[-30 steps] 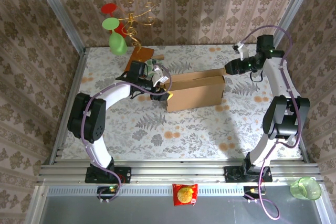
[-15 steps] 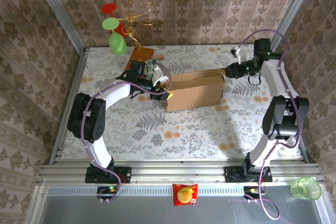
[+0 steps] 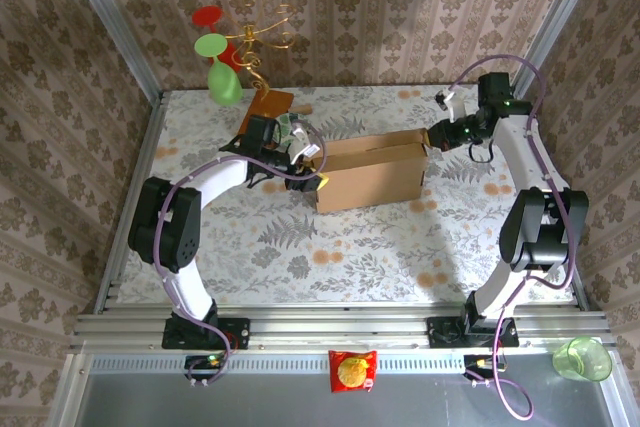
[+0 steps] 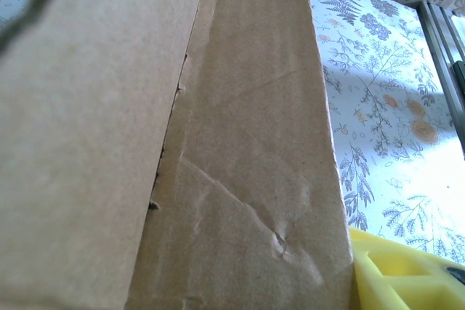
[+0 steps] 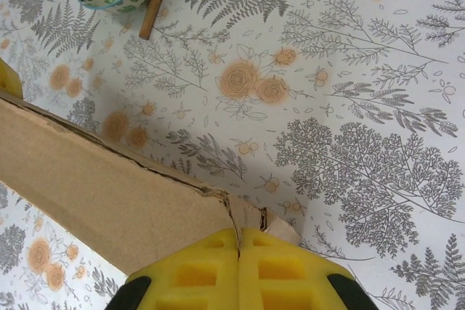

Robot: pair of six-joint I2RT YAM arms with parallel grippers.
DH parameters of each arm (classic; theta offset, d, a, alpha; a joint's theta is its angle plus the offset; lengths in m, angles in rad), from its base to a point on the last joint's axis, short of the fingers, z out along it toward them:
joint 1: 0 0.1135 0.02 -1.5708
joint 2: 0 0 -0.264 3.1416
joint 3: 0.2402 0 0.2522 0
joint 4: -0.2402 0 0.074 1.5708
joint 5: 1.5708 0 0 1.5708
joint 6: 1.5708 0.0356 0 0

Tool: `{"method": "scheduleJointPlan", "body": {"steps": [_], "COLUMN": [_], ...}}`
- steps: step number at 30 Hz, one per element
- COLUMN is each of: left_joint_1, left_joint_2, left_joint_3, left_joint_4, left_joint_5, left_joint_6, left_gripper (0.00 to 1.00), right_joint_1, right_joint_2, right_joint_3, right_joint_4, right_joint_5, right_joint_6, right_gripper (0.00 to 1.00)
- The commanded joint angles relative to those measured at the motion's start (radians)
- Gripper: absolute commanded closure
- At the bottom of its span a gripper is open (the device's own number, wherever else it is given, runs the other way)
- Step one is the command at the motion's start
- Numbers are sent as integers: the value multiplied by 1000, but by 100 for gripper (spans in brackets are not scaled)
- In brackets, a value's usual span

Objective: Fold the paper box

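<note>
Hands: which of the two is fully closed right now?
The right hand, at the right end of the paper box: its yellow pads press together with no gap. The left hand sits at the opposite end, its opening unclear.

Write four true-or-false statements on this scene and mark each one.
The brown cardboard paper box sits on the floral-patterned table. True.
The right claw is wide open. False: its yellow pads are pressed together at the box's corner.
The left claw is at the box's left end. True.
The translucent green plastic cup stands inside the box. False: it stands on the grey ledge in front of the table.
</note>
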Motion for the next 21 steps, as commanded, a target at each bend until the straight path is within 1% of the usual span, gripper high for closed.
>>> {"method": "scheduleJointPlan", "body": {"steps": [1, 10, 15, 21], "left_joint_1": [0, -3, -4, -5], "left_joint_2": [-3, -21, -29, -26], "left_joint_3": [26, 1, -12, -9], "left_joint_4": [10, 56, 82, 86], "left_joint_5": [-12, -62, -73, -75], "left_joint_6": [-16, -65, -85, -86], "left_gripper": [47, 50, 50, 50], "right_joint_1": [44, 76, 88, 105], "right_joint_2": [-30, -103, -171, -239], "right_joint_3": [14, -50, -144, -262], "right_joint_4": [-23, 61, 152, 260], "right_joint_5": [46, 128, 141, 175], "right_joint_6": [39, 221, 344, 443], "right_gripper": [100, 100, 100, 100]}}
